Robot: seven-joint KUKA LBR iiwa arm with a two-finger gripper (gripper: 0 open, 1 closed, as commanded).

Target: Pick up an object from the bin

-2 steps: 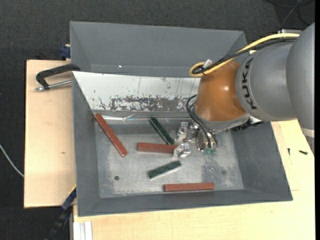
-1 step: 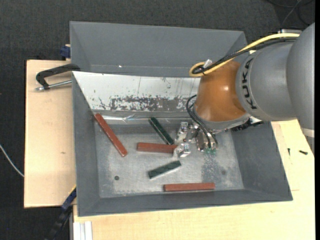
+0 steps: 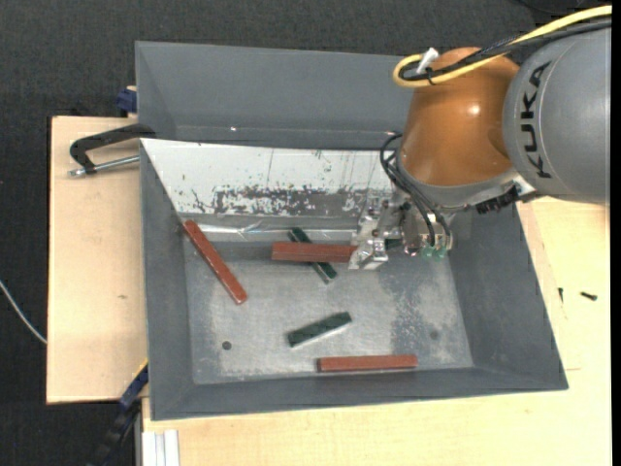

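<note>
The end effector [image 3: 375, 249] hangs low in the bin [image 3: 161, 289], toward the 2 o'clock part of the floor and close to the back wall. Whether it is released or clenched cannot be told from this angle; its metal tip is seen from above and partly hidden by the wrist. Directly at its 9 o'clock, touching or just beside the tip, lies the right end of a flat red-brown bar [image 3: 310, 252], which stretches level away from it across the middle of the floor. No thing can be seen gripped.

Under that bar, crossing it at a slant, is a short dark green strip [image 3: 326, 271] whose lower end pokes out at about 8 o'clock from the end effector. Farther out at 7 o'clock a second dark green strip [image 3: 319, 329] lies alone and tilted on the bare floor. At 6 o'clock, well apart and near the front wall, a second red-brown bar [image 3: 367, 363] lies level. At 9 o'clock, well beyond the first bar, a third red-brown bar [image 3: 214, 261] runs diagonally near the left wall.

Above the end effector, at 1 o'clock, sits the arm's orange cover [image 3: 456, 129], with a yellow cable [image 3: 529, 33] looped over it.
</note>
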